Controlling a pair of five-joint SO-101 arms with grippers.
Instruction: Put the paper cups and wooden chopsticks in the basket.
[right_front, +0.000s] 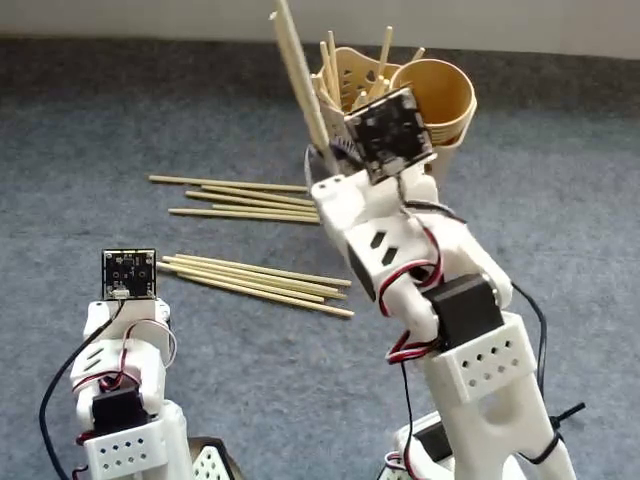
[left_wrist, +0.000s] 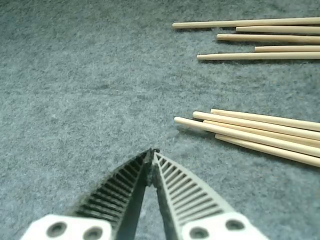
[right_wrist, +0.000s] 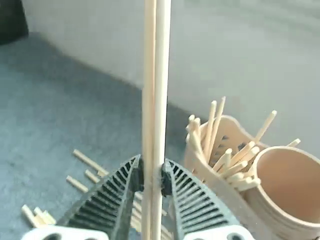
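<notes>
My right gripper (right_wrist: 151, 177) is shut on a pair of wooden chopsticks (right_wrist: 155, 90) that stand nearly upright; in the high view those chopsticks (right_front: 298, 70) rise beside the basket (right_front: 352, 78). The basket holds several chopsticks and a paper cup (right_front: 437, 95) stands beside the basket (right_wrist: 220, 150). Two groups of chopsticks lie on the grey carpet: a far group (right_front: 245, 200) and a near group (right_front: 260, 280). My left gripper (left_wrist: 151, 152) is shut on nothing, low over the carpet just short of the near group (left_wrist: 250, 132); the far group (left_wrist: 255, 40) lies beyond.
Grey carpet (right_front: 110, 130) covers the whole surface, with open room to the left of the chopsticks. A pale wall (right_wrist: 225, 45) stands behind the basket. The left arm (right_front: 125, 350) sits at the front left, the right arm (right_front: 430, 300) leans toward the basket.
</notes>
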